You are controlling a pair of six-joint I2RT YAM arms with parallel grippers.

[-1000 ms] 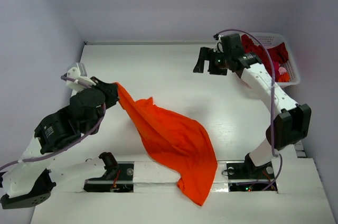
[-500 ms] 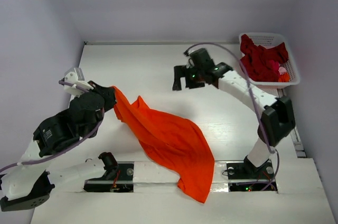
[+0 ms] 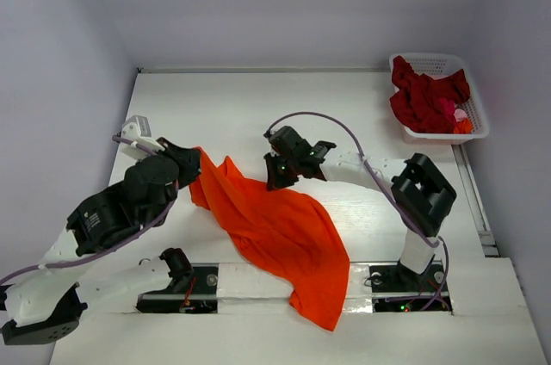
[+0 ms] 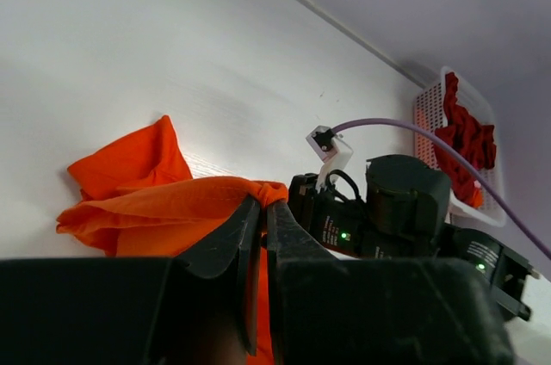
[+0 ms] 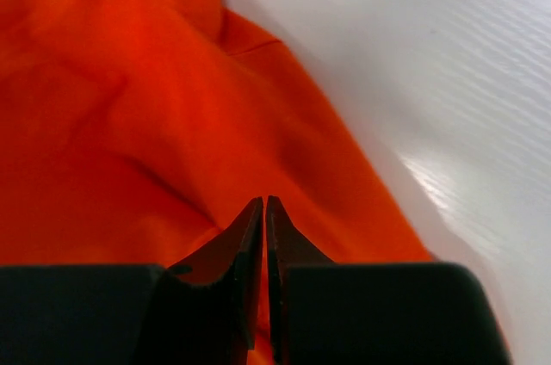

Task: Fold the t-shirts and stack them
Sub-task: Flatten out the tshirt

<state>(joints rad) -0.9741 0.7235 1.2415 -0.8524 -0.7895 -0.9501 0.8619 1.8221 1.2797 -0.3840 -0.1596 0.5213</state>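
Orange shirt (image 3: 280, 227): bright, crumpled, one bunched corner clamped in left tool (image 4: 263, 203), rest trailing across white worktop (image 3: 241, 107) past near edge. Right tool (image 5: 263, 201): fingers together, tips against cloth. Dark red shirts (image 3: 422, 100) heaped in basket (image 3: 430, 59), far right. Pale walls (image 3: 301, 3).
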